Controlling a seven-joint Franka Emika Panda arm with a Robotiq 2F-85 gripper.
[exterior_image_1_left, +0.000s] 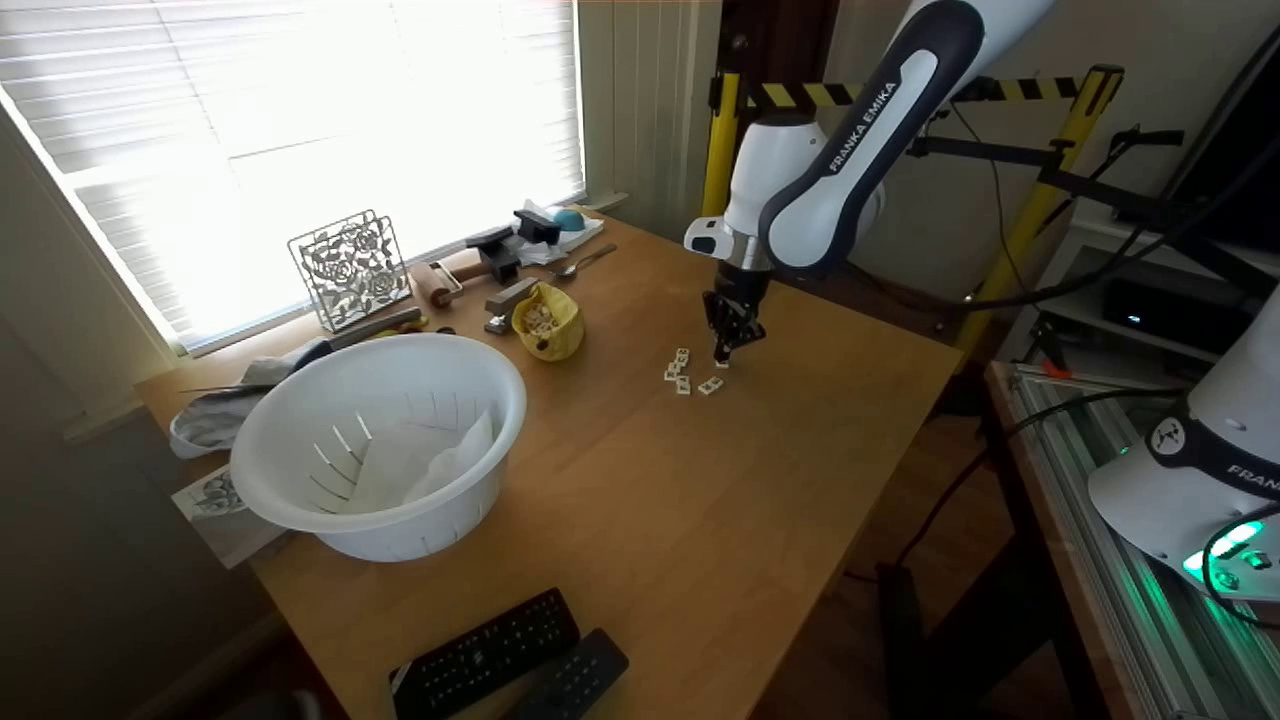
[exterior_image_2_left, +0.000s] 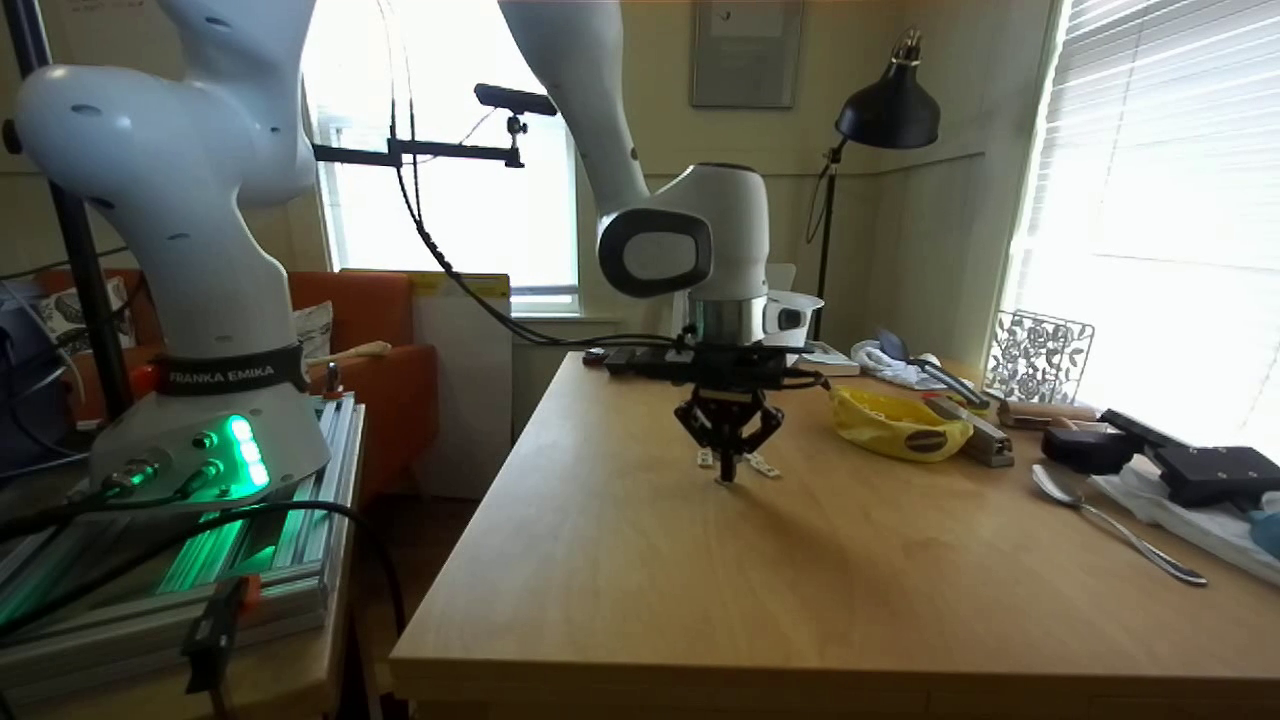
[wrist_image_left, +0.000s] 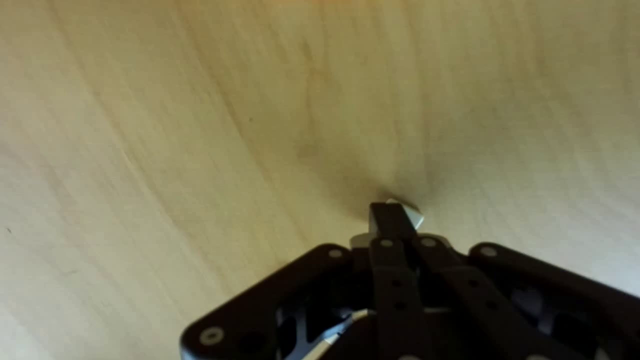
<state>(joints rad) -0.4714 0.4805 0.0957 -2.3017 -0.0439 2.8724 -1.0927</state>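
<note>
My gripper (exterior_image_1_left: 721, 353) points straight down at the wooden table, its two black fingers together. In the wrist view the fingertips (wrist_image_left: 387, 215) meet over a small white tile (wrist_image_left: 414, 215). One corner of the tile sticks out beside the tips; the rest is hidden. In both exterior views this tile (exterior_image_1_left: 722, 364) (exterior_image_2_left: 722, 482) lies flat on the table under the tips. The fingers appear to touch it from above, not to grasp it. Several white domino-like tiles (exterior_image_1_left: 711, 385) (exterior_image_2_left: 763, 465) lie close by. A yellow pouch (exterior_image_1_left: 553, 338) (exterior_image_2_left: 900, 428) with small pale pieces inside stands apart.
A large white basin (exterior_image_1_left: 400, 540) and black remotes (exterior_image_1_left: 490, 650) stand on the table (exterior_image_1_left: 660, 540). Along the window side are a grey metal stapler-like object (exterior_image_2_left: 975, 432), a spoon (exterior_image_2_left: 1120, 528), a wire napkin holder (exterior_image_2_left: 1040, 357) and black clamp-like tools (exterior_image_2_left: 1215, 475).
</note>
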